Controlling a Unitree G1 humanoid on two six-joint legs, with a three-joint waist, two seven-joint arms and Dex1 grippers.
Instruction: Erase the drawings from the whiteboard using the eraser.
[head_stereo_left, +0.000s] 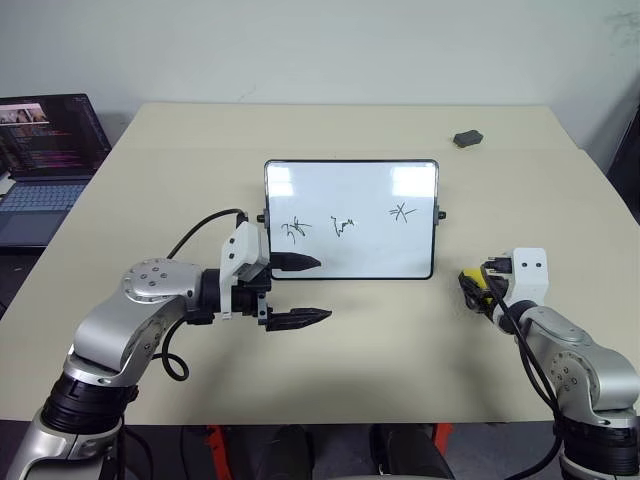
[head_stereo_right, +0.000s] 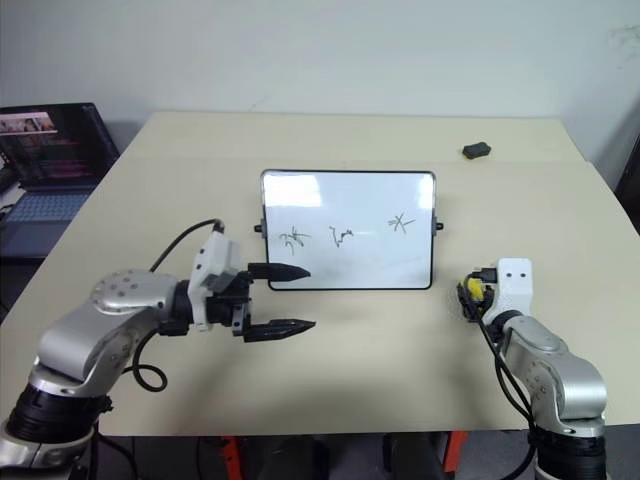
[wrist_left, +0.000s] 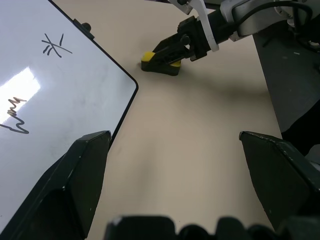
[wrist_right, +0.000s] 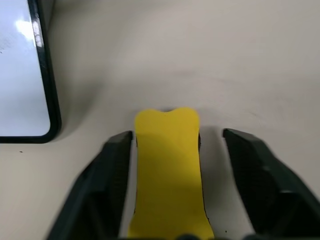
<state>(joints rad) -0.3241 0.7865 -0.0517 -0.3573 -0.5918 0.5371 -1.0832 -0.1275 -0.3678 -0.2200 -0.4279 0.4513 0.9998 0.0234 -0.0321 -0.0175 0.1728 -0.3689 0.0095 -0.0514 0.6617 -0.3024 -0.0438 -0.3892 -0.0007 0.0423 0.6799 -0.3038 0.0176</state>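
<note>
The whiteboard (head_stereo_left: 350, 185) stands propped at the table's middle, with three small dark drawings (head_stereo_left: 296, 230), (head_stereo_left: 344, 226), (head_stereo_left: 401, 212) across it. To its right the yellow-topped eraser (wrist_right: 167, 165) lies flat on the table, and it also shows as the eraser (head_stereo_left: 470, 281) in the head view. My right gripper (wrist_right: 177, 134) straddles it, open: one finger touches the eraser's side, while a gap remains at the other finger. My left gripper (head_stereo_left: 322, 290) hovers open and holds nothing at the board's lower left corner, pointing right.
An open laptop (head_stereo_left: 45, 150) sits off the table's left edge. A small dark grey lump (head_stereo_left: 468, 138) lies at the far right of the table. Bare tabletop (head_stereo_left: 380, 340) lies in front of the board between my arms.
</note>
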